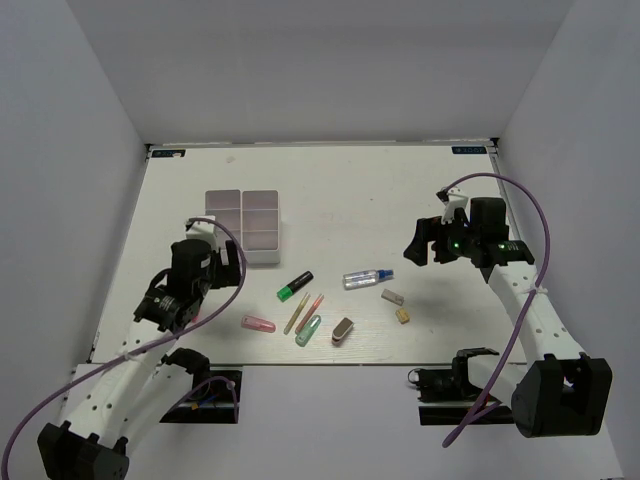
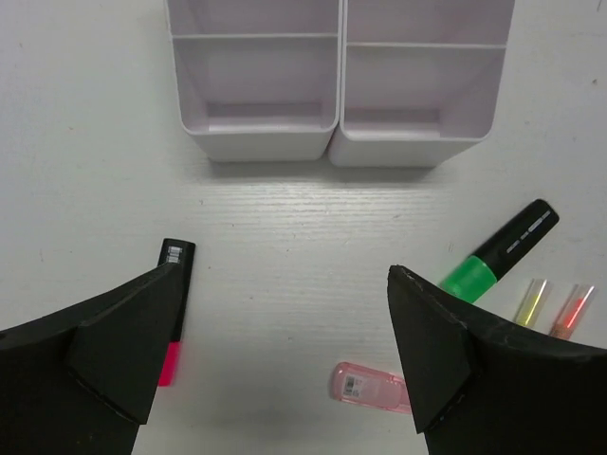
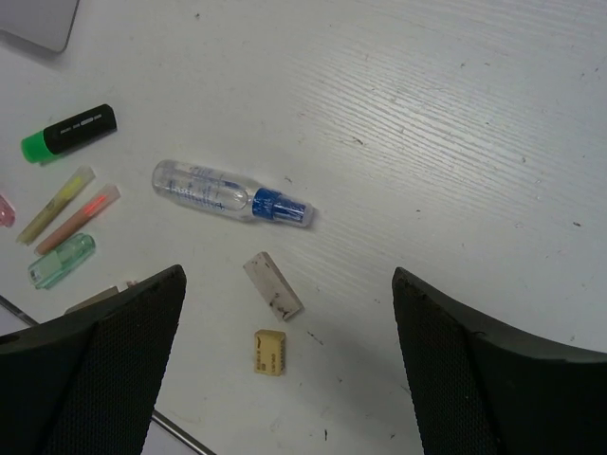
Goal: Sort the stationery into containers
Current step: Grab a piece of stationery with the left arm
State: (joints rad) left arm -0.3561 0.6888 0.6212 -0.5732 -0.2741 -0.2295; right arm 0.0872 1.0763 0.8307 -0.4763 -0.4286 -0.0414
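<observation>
Locating the green highlighter (image 1: 295, 286) first: where does it lie from the arms? (A)

Between them, at the far edge of the scatter. It is nearer the left gripper (image 2: 285, 275) than the right gripper (image 1: 428, 243). In the left wrist view it lies off to the right, beyond the finger on that side, not between the two. (B)

Long axis? (A)

Diagonal. The black cap points away and right, the green end toward the gripper. Judged: the wrist needs a shift right and a turn before the fingers can straddle the barrel crosswise. (B)

Grippers? (A)

Both spread wide, nothing held. (B)

Neighbours? (A)

Yellow pen (image 2: 531, 303) and pink pen (image 2: 572, 311) lie side by side just beside the green end, so it is tight there; the cap end looks freer. Pink capsule (image 2: 370, 386) lies near the same finger's inner side. A black-and-pink marker (image 2: 174, 313) sits against the other finger, half hidden. Clear bottle (image 3: 228, 194), grey block (image 3: 273, 286) and tan block (image 3: 269, 352) lie on the right gripper's side, apart from the highlighter. (B)

Way to the organizer box (image 2: 266, 142)? (A)

Straight ahead of the left gripper. The near compartments show nothing in them, and nothing lies between. (B)
</observation>
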